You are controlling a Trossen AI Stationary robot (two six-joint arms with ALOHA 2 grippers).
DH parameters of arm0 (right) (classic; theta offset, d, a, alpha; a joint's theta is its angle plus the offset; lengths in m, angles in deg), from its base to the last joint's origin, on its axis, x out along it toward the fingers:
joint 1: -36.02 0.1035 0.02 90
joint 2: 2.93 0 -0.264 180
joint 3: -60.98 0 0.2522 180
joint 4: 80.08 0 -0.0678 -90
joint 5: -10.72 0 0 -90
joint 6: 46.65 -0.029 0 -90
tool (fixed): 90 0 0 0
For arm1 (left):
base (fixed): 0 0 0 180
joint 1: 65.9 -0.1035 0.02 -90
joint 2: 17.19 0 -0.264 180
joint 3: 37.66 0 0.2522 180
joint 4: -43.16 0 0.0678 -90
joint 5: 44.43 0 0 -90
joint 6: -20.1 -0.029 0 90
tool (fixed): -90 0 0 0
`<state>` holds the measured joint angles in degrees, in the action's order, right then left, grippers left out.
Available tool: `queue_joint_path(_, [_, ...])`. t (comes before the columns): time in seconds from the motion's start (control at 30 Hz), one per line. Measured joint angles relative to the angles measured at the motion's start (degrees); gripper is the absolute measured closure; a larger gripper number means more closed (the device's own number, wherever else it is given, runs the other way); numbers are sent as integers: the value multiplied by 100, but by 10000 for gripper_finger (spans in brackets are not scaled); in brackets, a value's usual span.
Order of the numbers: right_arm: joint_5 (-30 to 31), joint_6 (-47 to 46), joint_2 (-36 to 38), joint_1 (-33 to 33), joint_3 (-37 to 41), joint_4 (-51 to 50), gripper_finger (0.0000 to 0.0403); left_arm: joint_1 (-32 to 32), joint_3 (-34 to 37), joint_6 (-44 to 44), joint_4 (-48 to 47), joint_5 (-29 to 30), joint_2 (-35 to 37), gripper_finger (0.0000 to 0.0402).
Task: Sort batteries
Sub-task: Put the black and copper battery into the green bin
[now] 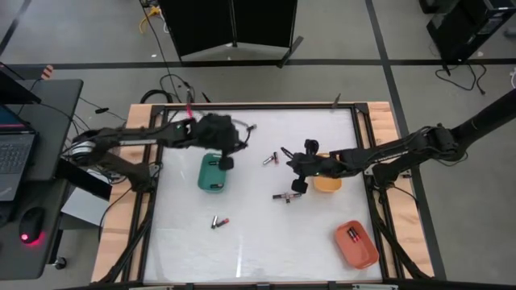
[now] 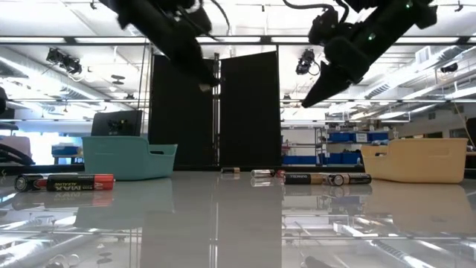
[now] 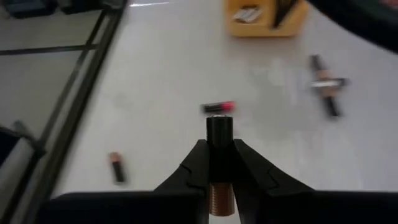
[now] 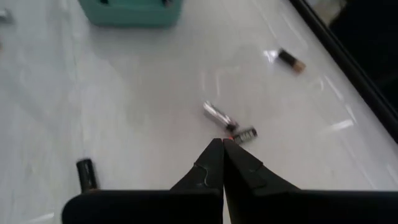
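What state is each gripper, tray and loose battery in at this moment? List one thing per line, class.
left gripper: shut on a battery, raised over the table.
right gripper: shut, empty, raised over the table.
green tray: upright.
yellow tray: upright.
orange tray: holds a battery.
loose batteries: lying flat on the table.

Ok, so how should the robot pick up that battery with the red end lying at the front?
Around its middle, coming straight down from above. The red-ended battery lies flat on the table, so its long round sides are free for one finger each. A dark battery lies close by one end, so pinching end to end would likely bump it.
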<state>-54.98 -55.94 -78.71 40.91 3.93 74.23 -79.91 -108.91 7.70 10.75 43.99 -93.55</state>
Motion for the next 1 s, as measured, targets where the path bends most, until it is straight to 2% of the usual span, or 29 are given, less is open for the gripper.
queue_joint_path(0.1, [-212,205,1,-78,249,633,395,459,322,275,-48,301,416,358])
queue_joint_path(0.27, [-334,309,1,-119,616,1404,394,982,607,872,-900,1097,849,358])
queue_joint_path(0.33, [-366,308,1,-119,696,1586,394,1075,671,1107,-1209,1225,898,358])
queue_joint_path(0.43, [-400,308,-1,-134,793,1749,394,1117,785,1383,-1701,1226,904,358])
queue_joint_path(0.57, [-405,331,-1,-198,865,1982,394,1094,1008,1544,-1817,1069,798,358])
queue_joint_path(1.0, [-491,344,-1,-390,896,2005,394,713,1592,1317,-1410,692,34,358])
